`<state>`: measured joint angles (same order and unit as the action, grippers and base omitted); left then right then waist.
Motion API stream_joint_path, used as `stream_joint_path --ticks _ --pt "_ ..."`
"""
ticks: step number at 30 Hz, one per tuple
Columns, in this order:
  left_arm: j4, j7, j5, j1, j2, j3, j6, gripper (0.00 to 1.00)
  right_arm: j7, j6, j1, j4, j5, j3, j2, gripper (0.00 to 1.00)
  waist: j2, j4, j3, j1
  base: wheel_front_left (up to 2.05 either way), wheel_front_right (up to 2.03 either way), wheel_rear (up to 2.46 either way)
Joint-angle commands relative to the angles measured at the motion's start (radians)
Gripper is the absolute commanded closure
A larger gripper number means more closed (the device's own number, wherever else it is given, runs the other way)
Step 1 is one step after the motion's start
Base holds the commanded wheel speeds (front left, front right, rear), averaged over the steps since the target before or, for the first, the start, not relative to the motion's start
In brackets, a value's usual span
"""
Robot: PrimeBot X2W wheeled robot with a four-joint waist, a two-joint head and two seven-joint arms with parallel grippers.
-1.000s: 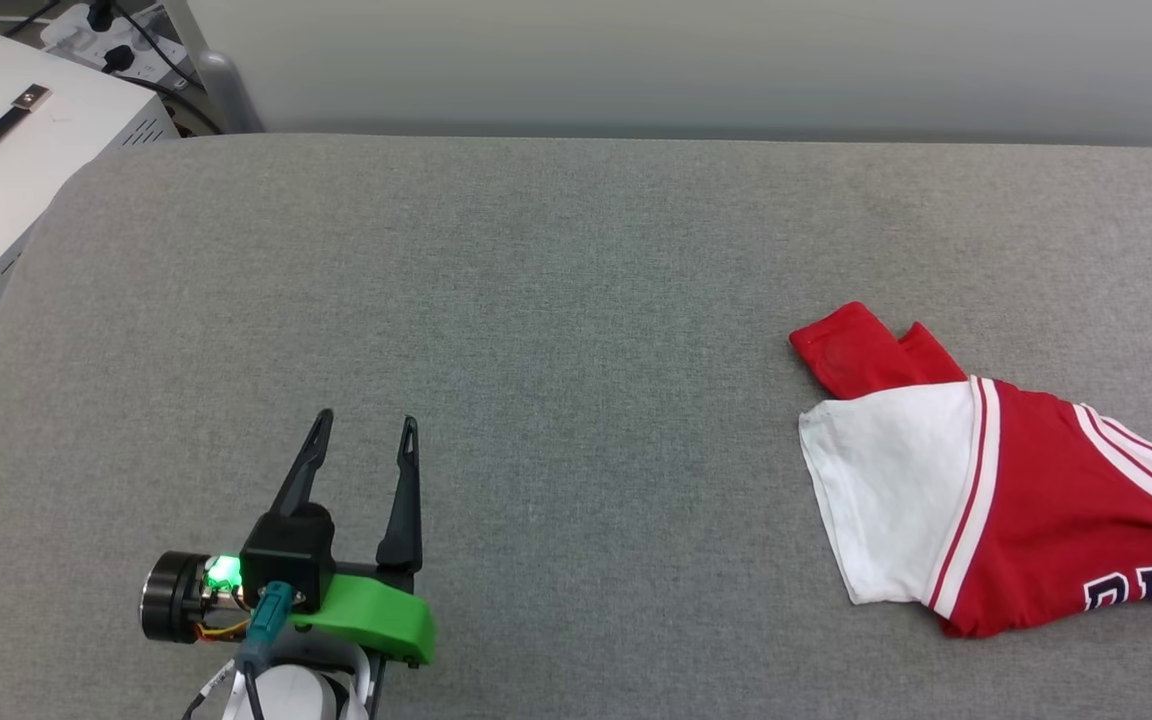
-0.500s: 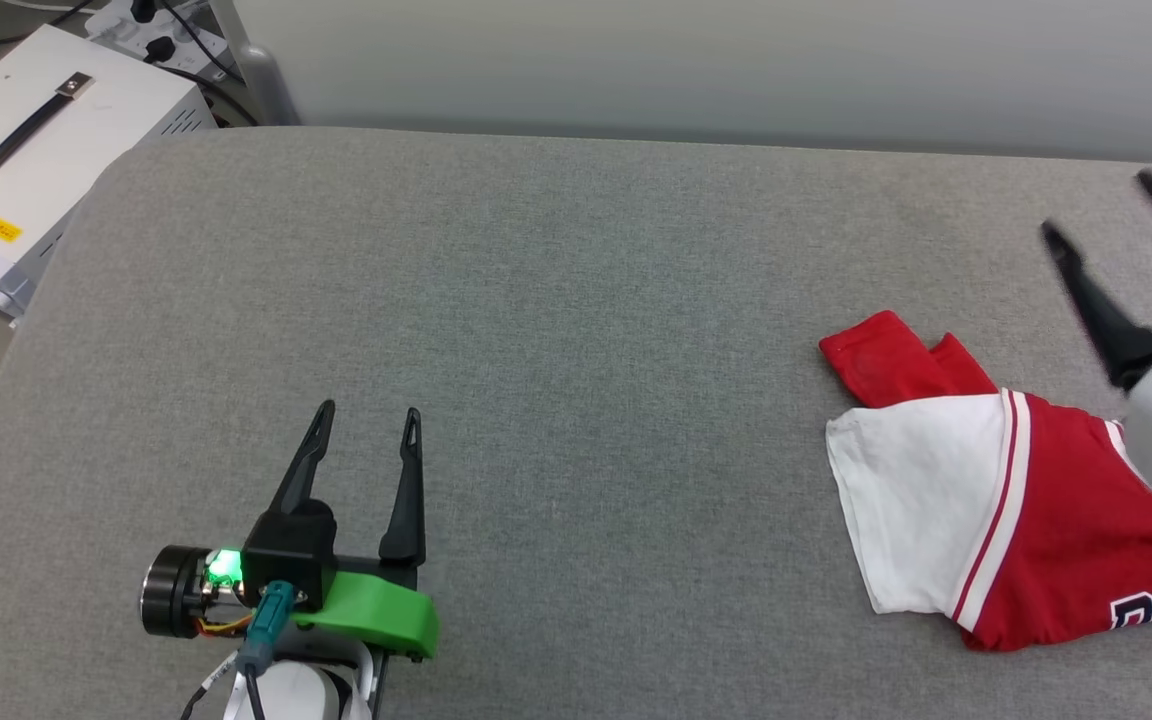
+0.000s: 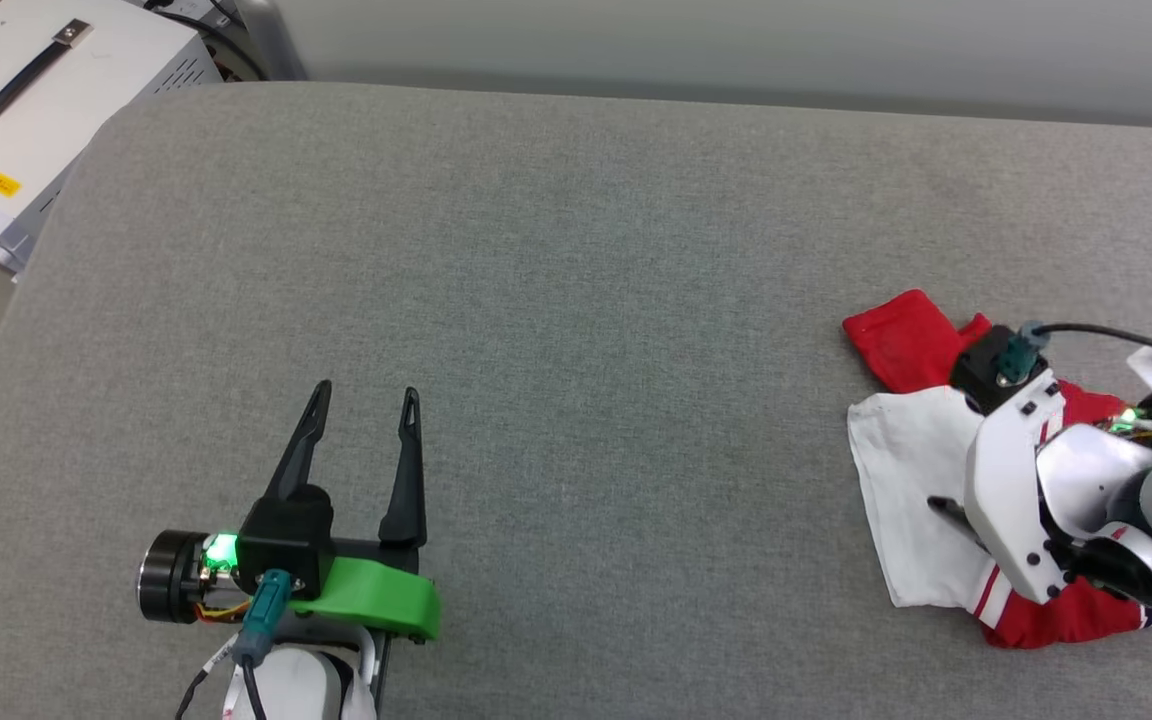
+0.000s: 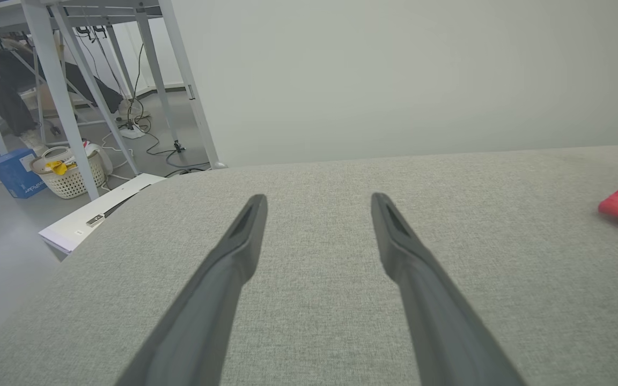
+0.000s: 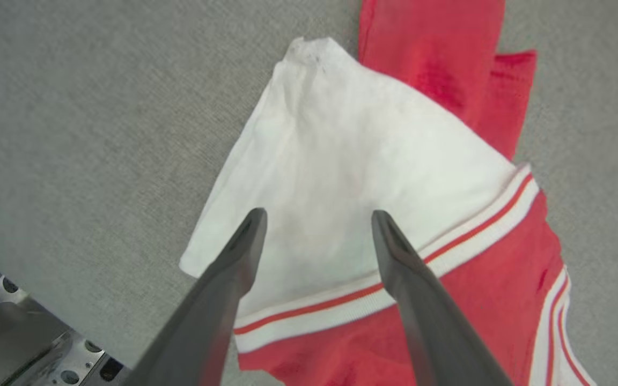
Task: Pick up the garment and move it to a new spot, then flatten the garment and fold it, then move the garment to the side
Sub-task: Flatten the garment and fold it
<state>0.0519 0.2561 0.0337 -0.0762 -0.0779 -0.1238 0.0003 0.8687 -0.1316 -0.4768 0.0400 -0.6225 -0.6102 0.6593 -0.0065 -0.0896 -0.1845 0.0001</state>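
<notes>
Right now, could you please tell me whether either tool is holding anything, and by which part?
Nothing is held. The right tool hangs open over the white sleeve of the garment; the left tool is open above the grey surface.

Head view looks down from higher up, right wrist view closely, both on the garment (image 3: 901, 480)
</notes>
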Motion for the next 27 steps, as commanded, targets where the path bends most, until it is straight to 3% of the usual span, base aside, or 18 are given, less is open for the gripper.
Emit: stream_joint_path --ticks 1,7,12,13,14,21,27 --pt "-0.003 0.006 0.002 -0.021 0.004 0.0 0.003 0.0 0.001 0.001 -0.016 0.048 -0.003 -0.018 -0.014 0.0 0.0065 -0.012 -0.019 -0.0001 0.0 0.0 0.0" --pt "0.0 0.006 0.006 -0.04 0.007 0.001 -0.001 0.0 -0.032 0.001 0.018 0.214 -0.007 -0.114 -0.068 0.0 0.0065 -0.03 -0.051 -0.0001 0.0 0.0 0.0" --pt "0.003 0.006 0.006 -0.045 0.008 0.008 0.001 0.0 -0.099 0.001 0.029 0.269 -0.011 -0.176 -0.064 0.0 0.0065 -0.029 -0.055 -0.0001 0.0 0.0 0.0" --pt "0.005 0.006 0.006 -0.043 0.008 0.011 0.002 0.0 -0.131 0.001 0.023 0.272 -0.014 -0.175 -0.063 0.56 0.0065 -0.025 -0.05 -0.0001 0.0 0.0 0.0" --pt "0.007 0.006 0.006 -0.04 0.008 0.013 0.002 0.0 -0.158 0.001 0.018 0.271 -0.018 -0.171 -0.062 1.0 0.0065 -0.021 -0.045 -0.0001 0.0 0.0 0.0" --pt "0.016 0.006 0.001 -0.017 0.008 0.018 0.003 0.0 -0.367 0.001 -0.001 0.179 -0.071 -0.059 -0.05 1.0 0.0065 0.004 0.007 -0.0001 0.0 0.0 0.0" --pt "0.01 0.006 0.0 -0.003 0.008 0.021 0.004 0.0 -0.44 0.001 0.019 0.013 -0.089 0.082 -0.041 1.0 0.0065 0.013 0.019 -0.0001 0.0 0.0 0.0"
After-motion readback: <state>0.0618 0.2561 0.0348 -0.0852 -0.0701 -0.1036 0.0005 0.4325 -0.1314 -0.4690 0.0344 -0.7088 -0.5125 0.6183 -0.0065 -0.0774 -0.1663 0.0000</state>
